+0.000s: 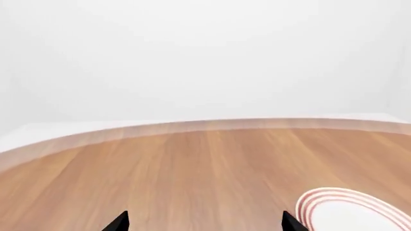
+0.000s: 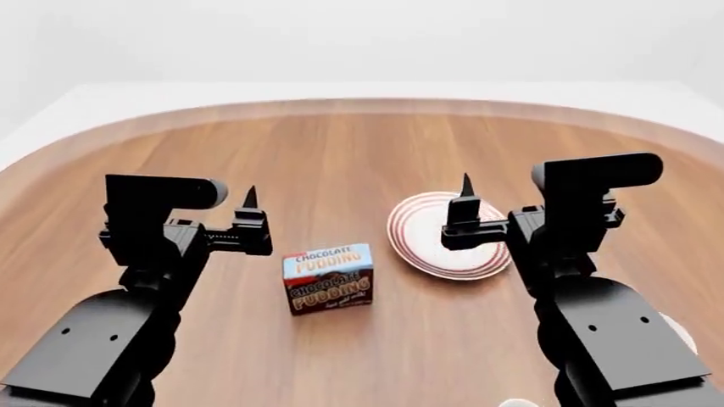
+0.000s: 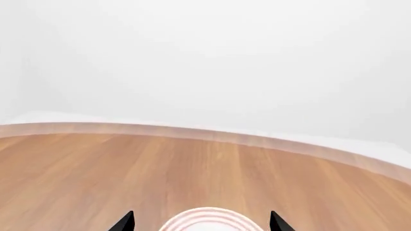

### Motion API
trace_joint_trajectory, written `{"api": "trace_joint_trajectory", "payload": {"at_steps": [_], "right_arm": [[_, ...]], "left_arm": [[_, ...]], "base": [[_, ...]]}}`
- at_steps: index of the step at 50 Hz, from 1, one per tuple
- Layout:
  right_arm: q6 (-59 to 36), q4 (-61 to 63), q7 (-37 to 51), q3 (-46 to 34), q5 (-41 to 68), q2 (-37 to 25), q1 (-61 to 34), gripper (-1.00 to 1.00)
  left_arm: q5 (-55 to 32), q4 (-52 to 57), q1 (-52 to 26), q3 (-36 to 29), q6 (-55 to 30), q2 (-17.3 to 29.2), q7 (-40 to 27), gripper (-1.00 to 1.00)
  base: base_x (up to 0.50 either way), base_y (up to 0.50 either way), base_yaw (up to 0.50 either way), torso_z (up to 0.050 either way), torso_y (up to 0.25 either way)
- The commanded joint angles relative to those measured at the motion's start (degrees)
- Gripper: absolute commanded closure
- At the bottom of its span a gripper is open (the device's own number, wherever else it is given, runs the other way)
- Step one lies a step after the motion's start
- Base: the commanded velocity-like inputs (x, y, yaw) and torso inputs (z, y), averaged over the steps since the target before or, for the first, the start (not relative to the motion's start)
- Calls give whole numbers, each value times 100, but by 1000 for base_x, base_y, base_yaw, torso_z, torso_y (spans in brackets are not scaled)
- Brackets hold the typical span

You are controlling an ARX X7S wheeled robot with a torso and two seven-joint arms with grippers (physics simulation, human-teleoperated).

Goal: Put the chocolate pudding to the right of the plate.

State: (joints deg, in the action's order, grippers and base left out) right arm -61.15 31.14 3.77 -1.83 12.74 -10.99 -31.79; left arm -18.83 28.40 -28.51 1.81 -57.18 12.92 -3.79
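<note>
In both wrist views, two dark fingertips of each gripper are seen set well apart with only bare desk or plate between them, so the fingers of the left gripper (image 1: 204,222) and of the right gripper (image 3: 200,222) are spread and nothing is held. In the head view the left gripper (image 2: 251,222) is held above the desk (image 2: 339,153) to the left of the chocolate pudding (image 2: 329,278), apart from it, while the right gripper (image 2: 464,212) is poised over the plate (image 2: 421,248), without visible contact. The chocolate pudding is seen lying on the desk, between the two arms, just left of the plate and a little nearer to the robot; a narrow strip of wood separates carton and plate. The plate is placed right of centre, its red rings partly hidden by the right gripper. The wooden desk is rounded at its far edge, with a white background behind it.
</note>
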Motion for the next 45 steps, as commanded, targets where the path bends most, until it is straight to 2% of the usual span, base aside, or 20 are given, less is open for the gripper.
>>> {"api": "trace_joint_trajectory", "payload": {"at_steps": [1, 30, 38, 45], "right_arm": [[-21, -27, 4, -22, 38, -53, 21, -100], [18, -127, 29, -56, 138, -87, 35, -100], [7, -147, 40, -196, 98, -178, -17, -100], [-976, 36, -17, -376, 257, -303, -554, -100]], "left_arm": [[-20, -41, -19, -22, 2, 28, -25, -100], [-69, -166, 39, -81, 138, 61, -62, -100], [-86, -189, 49, -86, 159, 77, -74, -100], [-104, -214, 51, -80, 179, 89, -84, -100]], "base": [[500, 0, 0, 0, 0], [500, 0, 0, 0, 1], [39, 0, 0, 0, 1], [0, 0, 0, 0, 0]]}}
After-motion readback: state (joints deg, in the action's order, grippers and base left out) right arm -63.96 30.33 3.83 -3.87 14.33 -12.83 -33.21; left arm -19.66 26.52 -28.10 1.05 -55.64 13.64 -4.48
